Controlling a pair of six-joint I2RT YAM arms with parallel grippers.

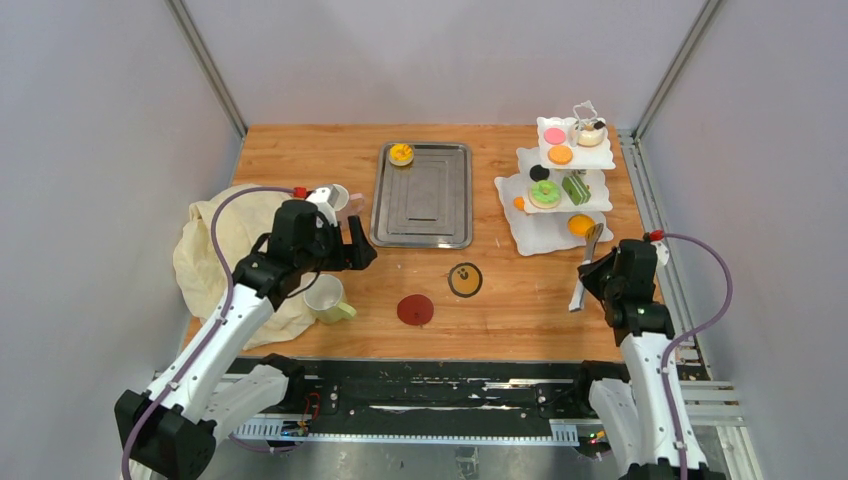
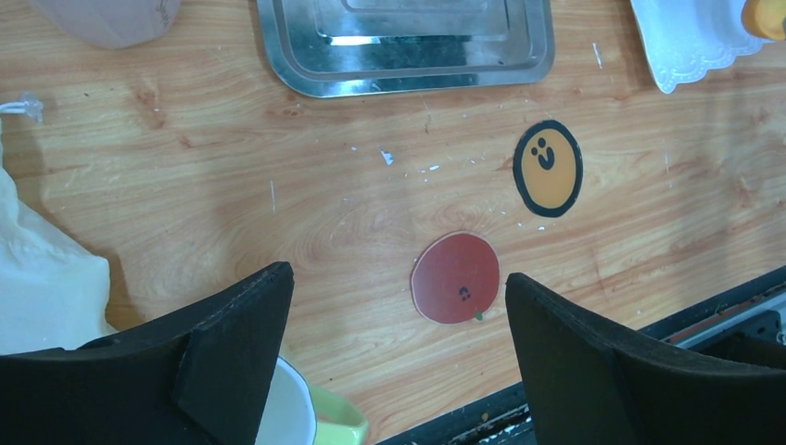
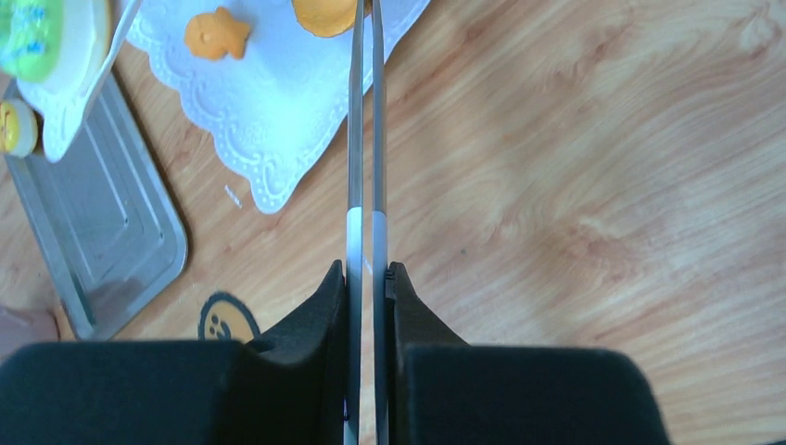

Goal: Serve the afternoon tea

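- Two jaws stand wide apart on the left gripper (image 2: 397, 287), holding nothing, just off the near-left corner of the tray (image 1: 425, 200).
- Right gripper (image 3: 366, 273), well right of the tray, is clamped on the tongs (image 3: 364, 139), whose blades are pressed together.
- Tong tips end by an orange tart (image 3: 326, 14) on the lowest tier of the stand (image 1: 540, 235), right of the tray.
- Red coaster (image 2: 455, 277) and orange coaster (image 2: 548, 168) lie apart on the near side of the tray.
- Green mug (image 1: 325, 297) sits near-left of the tray, against the cloth (image 1: 215, 250); the second mug (image 1: 333, 197) is just left of the tray.
- Donut (image 1: 545, 193) is on the middle tier, pink disc (image 1: 554, 135) on the top one.
- Yellow tart (image 1: 401, 153) sits in the tray's far-left corner.
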